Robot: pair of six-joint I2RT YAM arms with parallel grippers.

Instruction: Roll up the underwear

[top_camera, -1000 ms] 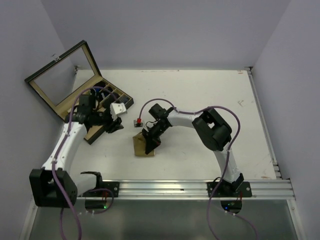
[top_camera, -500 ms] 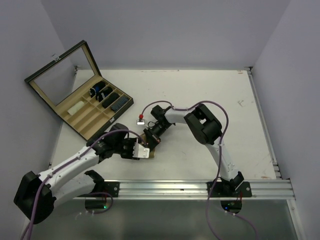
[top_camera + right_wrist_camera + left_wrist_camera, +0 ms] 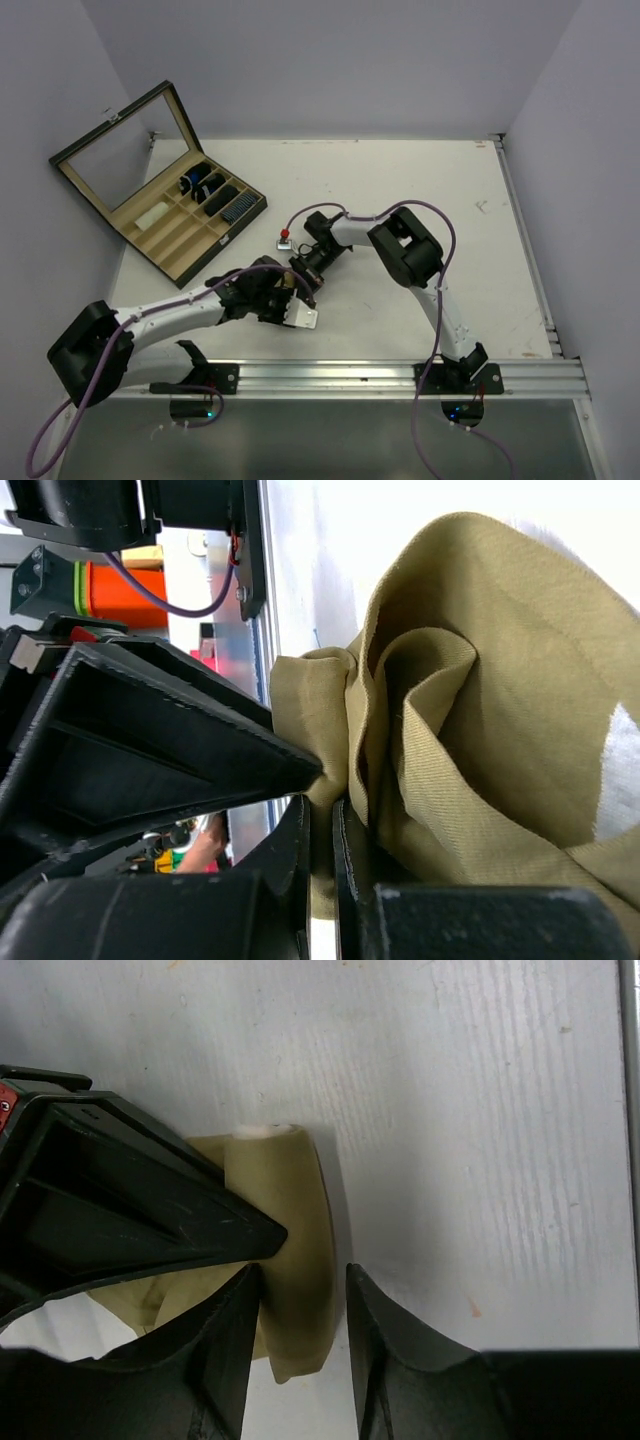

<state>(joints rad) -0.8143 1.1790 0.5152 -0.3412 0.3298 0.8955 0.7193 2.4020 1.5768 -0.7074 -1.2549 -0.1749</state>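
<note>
Mid-roll, you had the underwear [image 3: 295, 1220] bunched on the worktop [image 3: 480, 1110], right pincer [image 3: 322, 810] clamped tight on a fold, left pincer [image 3: 300, 1272] part-open astride the rolled end, not yet gripping; next move likely needed that end nipped and turned without slackening.

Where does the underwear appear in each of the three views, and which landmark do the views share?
Top external: underwear lies just left of centre and is mostly hidden.
Left wrist: underwear is at centre-left, a tan roll.
Right wrist: underwear fills the right half.
Shared landmark: the right end effector, shut on the cloth.
</note>
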